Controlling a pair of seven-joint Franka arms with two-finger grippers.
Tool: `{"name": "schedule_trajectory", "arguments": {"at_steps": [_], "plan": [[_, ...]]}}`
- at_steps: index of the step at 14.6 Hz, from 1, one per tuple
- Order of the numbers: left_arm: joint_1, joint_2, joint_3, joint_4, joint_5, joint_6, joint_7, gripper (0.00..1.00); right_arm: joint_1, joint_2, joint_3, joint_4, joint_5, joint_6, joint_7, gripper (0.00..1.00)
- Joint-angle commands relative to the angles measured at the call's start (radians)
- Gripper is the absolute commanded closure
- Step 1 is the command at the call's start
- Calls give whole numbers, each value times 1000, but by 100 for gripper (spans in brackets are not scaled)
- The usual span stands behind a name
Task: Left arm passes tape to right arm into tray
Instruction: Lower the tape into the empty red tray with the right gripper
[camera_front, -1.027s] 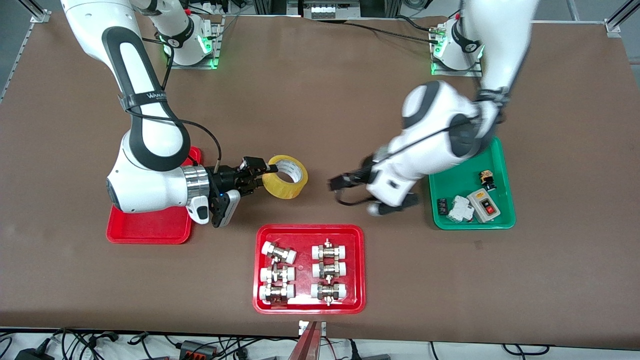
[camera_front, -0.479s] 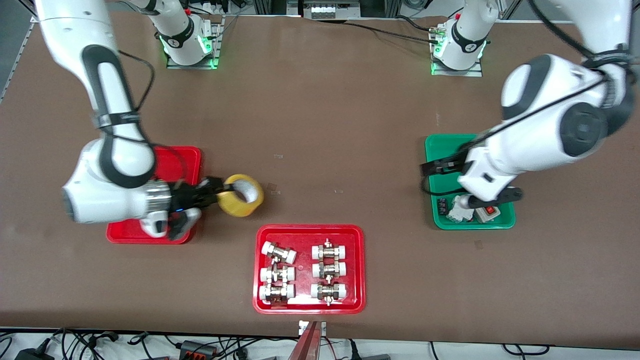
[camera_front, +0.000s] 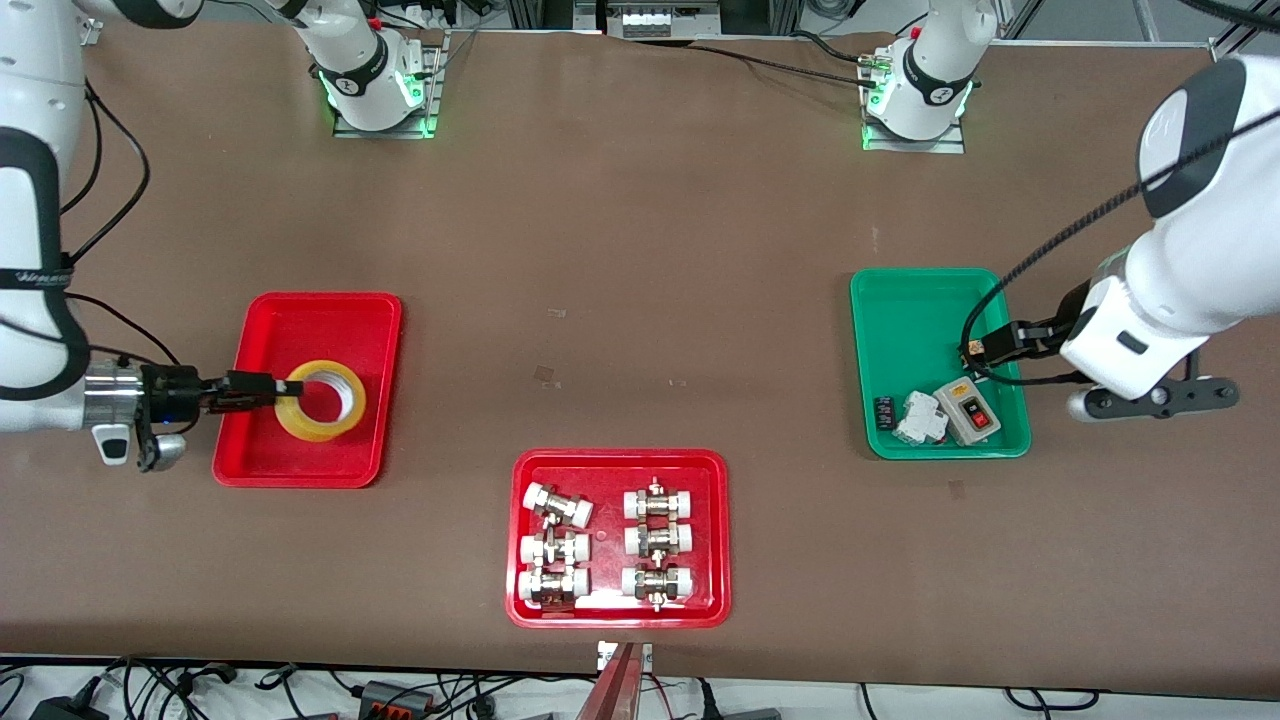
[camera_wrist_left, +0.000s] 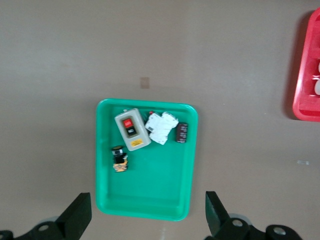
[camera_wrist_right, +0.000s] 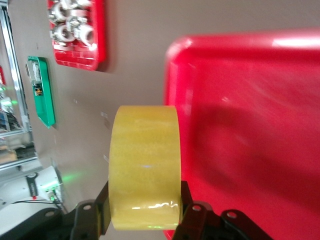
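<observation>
Now the tape (camera_front: 320, 402) is held over the tray (camera_front: 262, 466) by the right gripper (camera_front: 282, 390), jaws clenched on its rim; lowering and release are called for. The left gripper (camera_wrist_left: 145, 220) is still moving, high by the green tray's edge, jaws released.

The wide brown table (camera_front: 640, 230) lies bare between the tray (camera_front: 262, 462) and the green tray (camera_front: 900, 310), and from there up to the arm bases; a gripper could pass freely there. Nearer the front camera than that stretch, the fittings tray (camera_front: 522, 470) fills the middle with pipe fittings (camera_front: 555, 505). Above the tray, the tape (camera_front: 320, 401), clamped in the right gripper (camera_front: 285, 389), is over about the middle; the tray's floor is bare. In the green tray, a switch box (camera_front: 967, 411) and small parts crowd the front-camera end, and the left gripper (camera_wrist_left: 145, 220) moves high beside it, fingers wide.
</observation>
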Motion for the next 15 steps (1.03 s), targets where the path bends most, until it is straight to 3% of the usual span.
{"name": "schedule_trajectory", "arguments": {"at_steps": [1,3,5,8,13,15], "plan": [[-1,-83,-11,-115,31,-12,-6,0,-13,19,25,-2,-2,-19,2,75],[19,-123,-10,-183,24,-1,-7,0,-11,33,25,-11,-2,-18,2,60],[28,-147,-11,-222,23,38,-7,0,-11,39,25,-10,-3,-16,2,0],[60,-259,-11,-394,20,175,-6,0,-6,38,25,-8,-23,-13,4,0],[83,-244,-10,-373,18,187,8,0,4,45,25,-10,-23,-7,4,0],[83,-260,-13,-376,27,136,-7,0,4,45,25,-10,-28,-3,2,0]]}}
